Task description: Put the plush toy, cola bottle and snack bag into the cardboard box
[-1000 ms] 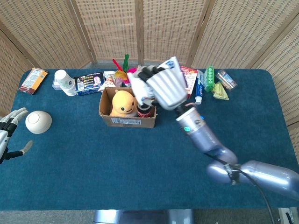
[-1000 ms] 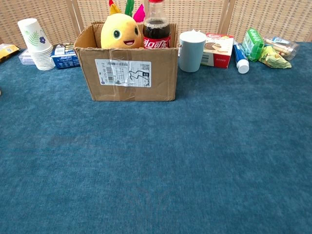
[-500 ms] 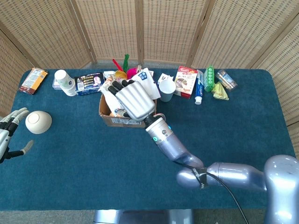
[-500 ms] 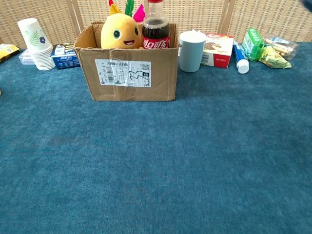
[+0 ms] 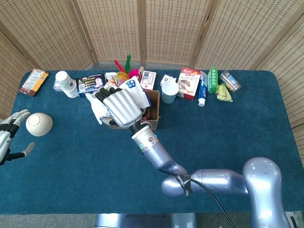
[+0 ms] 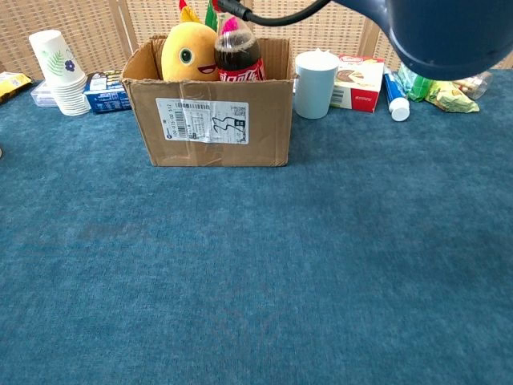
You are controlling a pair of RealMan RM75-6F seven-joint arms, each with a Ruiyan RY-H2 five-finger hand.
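Observation:
In the head view my right hand [image 5: 118,108] hovers over the cardboard box [image 5: 155,105] and hides most of it. It grips a white snack bag [image 5: 135,91] whose edges stick out around the fingers. The chest view shows the box [image 6: 210,120] from the front. Inside it, the yellow plush toy [image 6: 188,52] sits on the left and the cola bottle [image 6: 238,58] leans left beside it. My right arm [image 6: 449,32] appears there as a dark shape at the top right. My left hand [image 5: 7,135] is open at the table's left edge.
A white bowl [image 5: 39,124] lies near my left hand. Along the back stand paper cups [image 6: 60,72], a pale cup [image 6: 315,83], a biscuit box [image 6: 355,83], a toothpaste tube [image 6: 393,95] and green packets [image 6: 417,72]. A brown packet [image 5: 33,81] lies far left.
My right hand has swept left with the snack bag and now sits over the box. The cola bottle has tipped leftward against the plush toy. The left hand stayed put.

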